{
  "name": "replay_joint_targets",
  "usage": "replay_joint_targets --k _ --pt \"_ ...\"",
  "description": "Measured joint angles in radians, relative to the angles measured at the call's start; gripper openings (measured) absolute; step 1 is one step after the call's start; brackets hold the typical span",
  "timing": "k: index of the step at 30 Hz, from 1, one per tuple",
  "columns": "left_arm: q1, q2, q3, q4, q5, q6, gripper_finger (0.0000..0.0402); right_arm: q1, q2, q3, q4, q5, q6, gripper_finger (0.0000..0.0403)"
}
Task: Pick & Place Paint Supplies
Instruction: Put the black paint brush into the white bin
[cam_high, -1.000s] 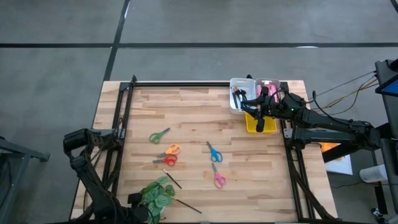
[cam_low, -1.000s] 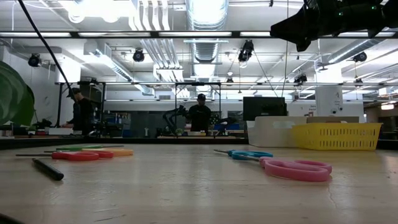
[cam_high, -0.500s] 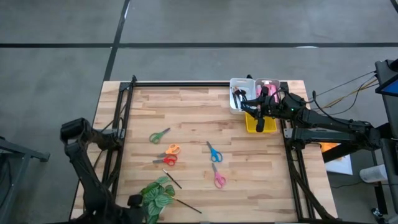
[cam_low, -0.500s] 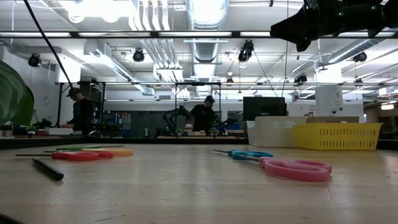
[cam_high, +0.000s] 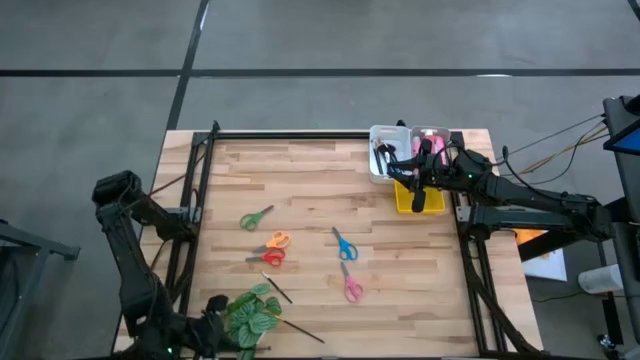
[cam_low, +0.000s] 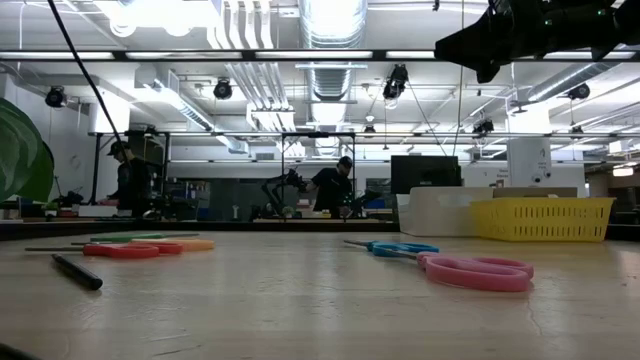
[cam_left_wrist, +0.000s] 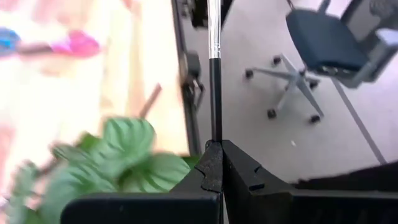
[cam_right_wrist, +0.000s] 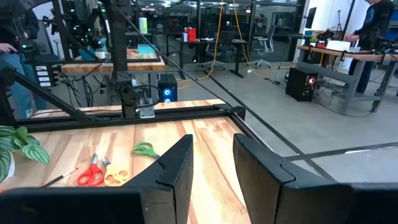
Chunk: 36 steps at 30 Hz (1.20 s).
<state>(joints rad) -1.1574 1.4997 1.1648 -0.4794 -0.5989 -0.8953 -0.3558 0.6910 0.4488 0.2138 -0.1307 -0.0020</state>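
Brush (cam_left_wrist: 214, 68) is pinched in the closed left hand (cam_left_wrist: 219, 163) beside the plant (cam_high: 248, 312); it should travel level to the white bin (cam_high: 385, 138), where the open right hand (cam_right_wrist: 211, 163) waits.

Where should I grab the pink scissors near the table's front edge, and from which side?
Take the pink scissors from straight above, at the narrow neck where the blades meet the handle loops. They lie flat on the table, blades pointing toward the blue scissors, with bare wood on both sides. Set the fingers across the neck; the loops look too wide.
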Motion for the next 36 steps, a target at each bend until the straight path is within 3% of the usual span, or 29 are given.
replay_joint_targets --k 7,15,21,25,36 --pt "0.105 -0.094 0.000 -0.023 -0.084 0.069 0.0000 0.000 0.000 0.000 0.000 0.000 -0.001 0.0113" --pt "0.341 -0.130 0.000 -0.022 -0.083 0.122 0.0000 0.000 0.000 0.000 0.000 0.000 0.000 0.0113" --pt "0.537 -0.130 0.000 -0.020 0.054 0.176 0.0000 0.000 0.000 0.000 0.000 0.000 -0.001 0.0113" --pt "0.672 -0.130 0.000 -0.014 0.149 0.294 0.0000 0.000 0.000 0.000 0.000 0.000 0.000 0.0113" --pt "1.040 -0.130 -0.001 0.104 0.291 0.608 0.0000 0.000 0.000 0.000 0.000 0.000 -0.001 0.0113"
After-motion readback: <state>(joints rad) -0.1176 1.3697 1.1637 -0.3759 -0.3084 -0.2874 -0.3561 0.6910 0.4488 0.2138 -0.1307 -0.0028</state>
